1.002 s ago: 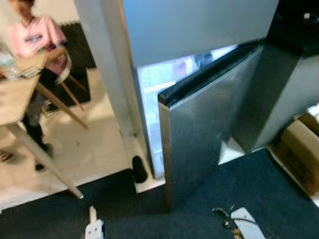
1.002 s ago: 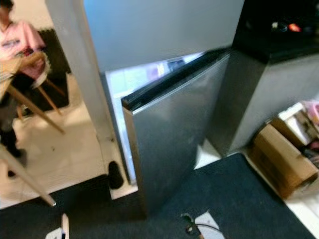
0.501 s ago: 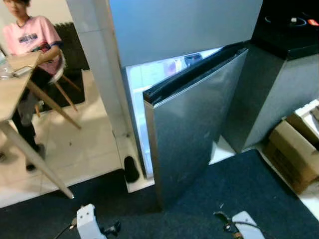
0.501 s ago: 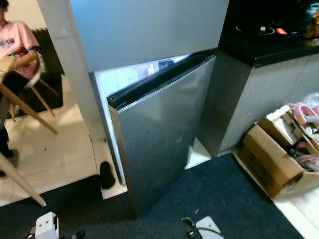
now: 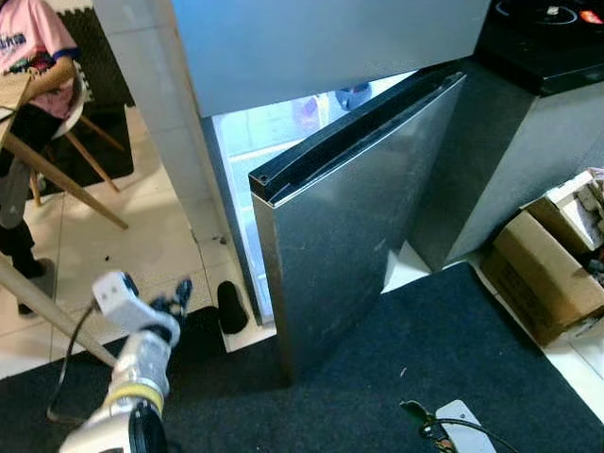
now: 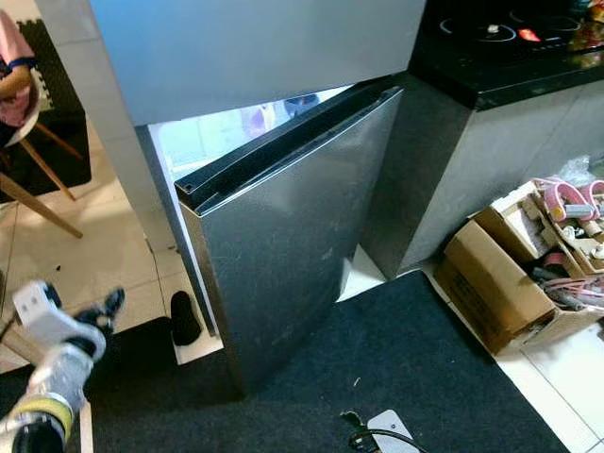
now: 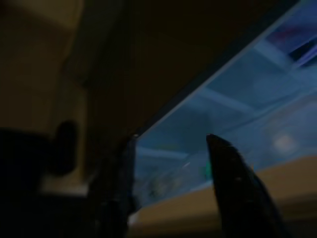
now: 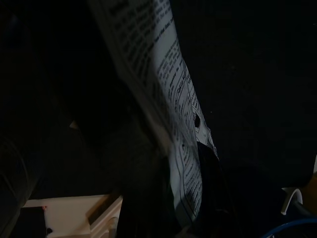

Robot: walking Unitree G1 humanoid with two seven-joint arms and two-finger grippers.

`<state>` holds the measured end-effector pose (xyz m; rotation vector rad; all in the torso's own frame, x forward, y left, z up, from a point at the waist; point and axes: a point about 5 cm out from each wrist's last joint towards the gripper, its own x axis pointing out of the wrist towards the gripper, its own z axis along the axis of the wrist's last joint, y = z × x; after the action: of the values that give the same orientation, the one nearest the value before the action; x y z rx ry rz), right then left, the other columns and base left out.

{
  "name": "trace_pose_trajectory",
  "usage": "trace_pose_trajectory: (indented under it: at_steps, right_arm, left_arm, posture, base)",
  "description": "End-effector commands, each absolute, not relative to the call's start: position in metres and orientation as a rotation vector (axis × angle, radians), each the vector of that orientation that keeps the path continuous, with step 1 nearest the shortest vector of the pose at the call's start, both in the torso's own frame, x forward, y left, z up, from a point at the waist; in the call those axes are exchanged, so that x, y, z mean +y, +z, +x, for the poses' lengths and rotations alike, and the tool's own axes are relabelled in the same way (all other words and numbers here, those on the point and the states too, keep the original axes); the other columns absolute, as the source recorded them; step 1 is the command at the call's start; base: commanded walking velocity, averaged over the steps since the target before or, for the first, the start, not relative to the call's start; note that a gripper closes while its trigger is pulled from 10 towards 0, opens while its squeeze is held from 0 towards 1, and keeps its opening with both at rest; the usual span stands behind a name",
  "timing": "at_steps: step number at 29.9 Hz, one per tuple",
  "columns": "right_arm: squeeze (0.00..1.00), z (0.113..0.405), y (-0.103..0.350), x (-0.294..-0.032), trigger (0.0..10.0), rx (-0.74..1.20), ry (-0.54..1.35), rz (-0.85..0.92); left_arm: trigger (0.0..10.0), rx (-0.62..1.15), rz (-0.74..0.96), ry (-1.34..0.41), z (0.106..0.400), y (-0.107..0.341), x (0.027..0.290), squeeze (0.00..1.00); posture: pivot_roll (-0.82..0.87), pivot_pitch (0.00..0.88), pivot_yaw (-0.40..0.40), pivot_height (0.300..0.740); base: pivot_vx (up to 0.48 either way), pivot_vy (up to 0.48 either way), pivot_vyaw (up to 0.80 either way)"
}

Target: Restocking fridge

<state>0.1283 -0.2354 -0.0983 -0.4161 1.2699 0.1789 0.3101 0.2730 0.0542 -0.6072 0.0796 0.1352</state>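
- Raised since a second ago, the left arm now reaches toward the fridge's lit gap; the left gripper [image 5: 175, 300] has its fingers [image 7: 233, 173] spread apart, holding nothing.
- Centre: the fridge's lower door [image 5: 349, 217] stands ajar, interior [image 5: 274, 132] lit.
- Right gripper [image 8: 163, 198] presses a printed packet [image 8: 168, 99]; its grip is too dark to judge.
- Far right, a cardboard box [image 6: 491, 283] sits on the floor.

Fridge door [image 5: 349, 222] half open, hinged at the right, free edge swung toward the robot; lit gap [image 5: 283, 142] into the fridge interior is narrow, between door edge and the fridge's left wall [image 5: 151, 113]. Black shoe [image 5: 229, 307] on the floor at the foot of that gap. Dark mat [image 5: 425, 349] in front of the door is free. Counter block [image 5: 528, 123] and cardboard box [image 5: 543, 274] close off the right. Wooden desk leg [image 5: 57, 311] slants in at far left.
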Motion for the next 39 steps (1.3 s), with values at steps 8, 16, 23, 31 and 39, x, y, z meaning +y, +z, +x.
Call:
trace_pose_trajectory:
  at_steps: [8,16,23,31,39]
  right_arm:
    - [0.0,0.128,-0.097,-0.241,10.0,1.256,0.146,-0.403]
    - [0.0,0.129,-0.097,-0.241,10.0,1.254,0.142,-0.401]
    - [0.0,0.13,-0.096,-0.243,10.0,1.252,0.139,-0.403]
    - [0.0,0.132,-0.095,-0.244,10.0,1.247,0.137,-0.406]
    - [0.0,0.131,-0.096,-0.242,10.0,1.254,0.144,-0.404]
  left_arm:
    - [10.0,0.009,-0.68,-0.088,0.34,0.086,0.248,0.0]
    - [10.0,0.029,-0.72,-0.357,0.351,0.094,0.203,0.0]
    - [10.0,0.117,-0.75,-0.586,0.347,0.085,0.159,0.0]
    - [10.0,0.257,-0.837,-1.163,0.3,0.065,0.048,0.0]
    - [10.0,0.393,-0.812,-1.146,0.267,0.026,0.045,0.0]
  posture:
    - [-0.08,0.024,0.027,0.74]
    - [-0.08,0.013,0.025,0.74]
    - [-0.08,0.011,0.02,0.74]
    - [-0.08,0.002,0.012,0.74]
    - [-0.08,0.0,0.018,0.74]
  base:
    - [0.0,0.0,0.0]
    - [0.0,0.0,0.0]
    - [0.0,0.0,0.0]
    - [0.0,0.0,0.0]
    - [0.0,0.0,0.0]
